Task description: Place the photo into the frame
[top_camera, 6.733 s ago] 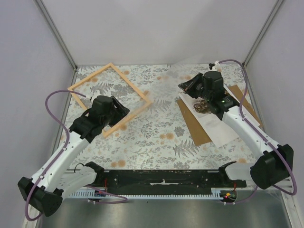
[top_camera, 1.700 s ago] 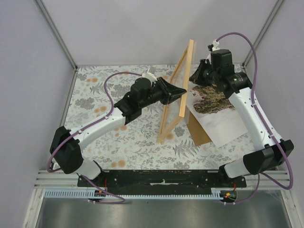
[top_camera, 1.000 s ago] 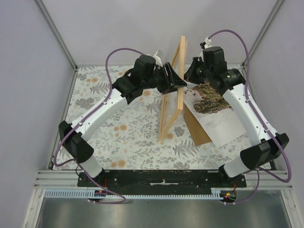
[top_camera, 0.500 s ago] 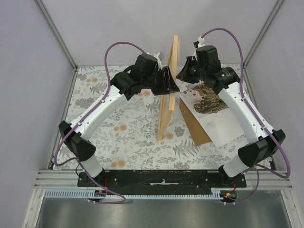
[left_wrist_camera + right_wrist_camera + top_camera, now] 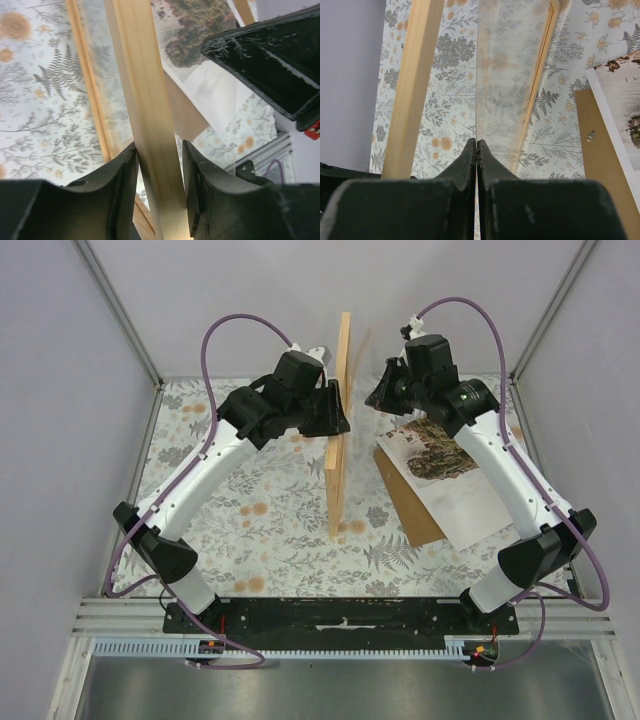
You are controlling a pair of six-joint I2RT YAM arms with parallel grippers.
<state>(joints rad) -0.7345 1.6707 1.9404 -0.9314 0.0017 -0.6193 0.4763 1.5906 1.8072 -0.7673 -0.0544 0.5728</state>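
Note:
The light wooden frame (image 5: 340, 430) stands upright on its edge mid-table, seen edge-on from above. My left gripper (image 5: 335, 410) is closing on its top rail; in the left wrist view both fingers (image 5: 122, 170) flank the pale rail (image 5: 140, 90). My right gripper (image 5: 375, 395) hovers just right of the frame, shut on a clear sheet (image 5: 507, 75) that hangs beside the frame's rail (image 5: 412, 90). The photo (image 5: 435, 455), dark woods on a white border, lies face up at the right, under the right arm.
A brown backing board (image 5: 405, 505) lies partly under the photo, with a small metal hanger (image 5: 591, 135) on it. The floral tablecloth (image 5: 250, 510) covers the table. Slanted metal posts (image 5: 120, 310) and pale walls bound the back and sides.
Both grippers have shifted left together, swinging the frame from a rightward lean to fully upright. The left jaws have narrowed onto the rail. The photo and board lie as before.

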